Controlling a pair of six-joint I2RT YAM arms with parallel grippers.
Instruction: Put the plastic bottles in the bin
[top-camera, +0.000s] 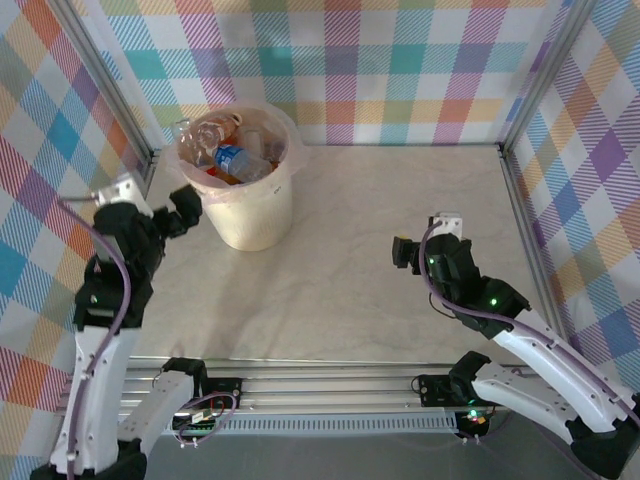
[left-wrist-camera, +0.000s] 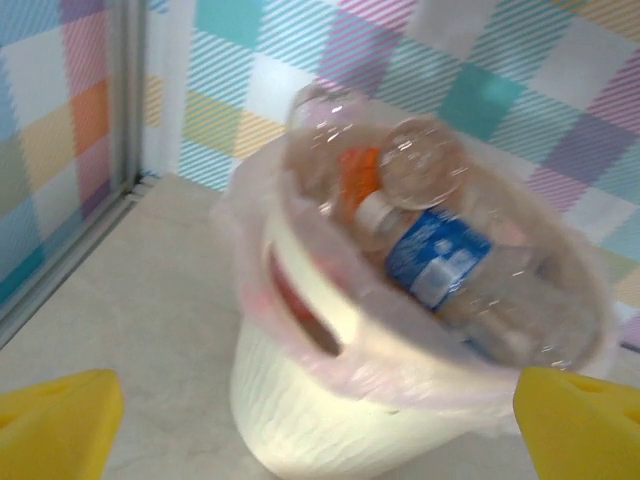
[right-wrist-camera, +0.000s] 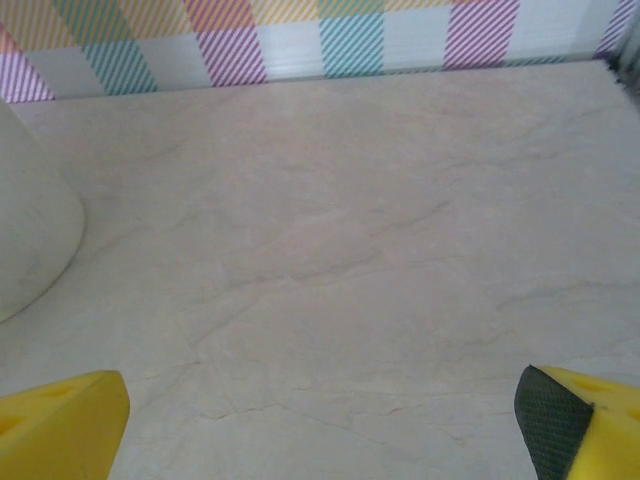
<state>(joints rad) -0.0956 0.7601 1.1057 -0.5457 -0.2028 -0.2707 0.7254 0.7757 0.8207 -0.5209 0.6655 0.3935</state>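
The left arm (top-camera: 100, 330) and right arm (top-camera: 530, 355) share white lower links, black joint housings and black bases (top-camera: 185, 378), each trailed by a lilac-grey cable (top-camera: 126, 290), with small green lights (top-camera: 492, 301) dotting the right one, and their fingers (left-wrist-camera: 55, 425) are bright yellow wedges, one faced with dark textured padding (right-wrist-camera: 548, 428).

The bin (top-camera: 250, 215) is standing at the far left of the counter (top-camera: 380, 230) and blocking that corner. Plastic bottles (top-camera: 235, 158) are sitting heaped to its rim, crowding the opening. The left hand (top-camera: 186, 211) is hanging just beside the bin's near-left wall. Right of the bin, the counter is lying bare out to the plaid walls (top-camera: 400, 70).
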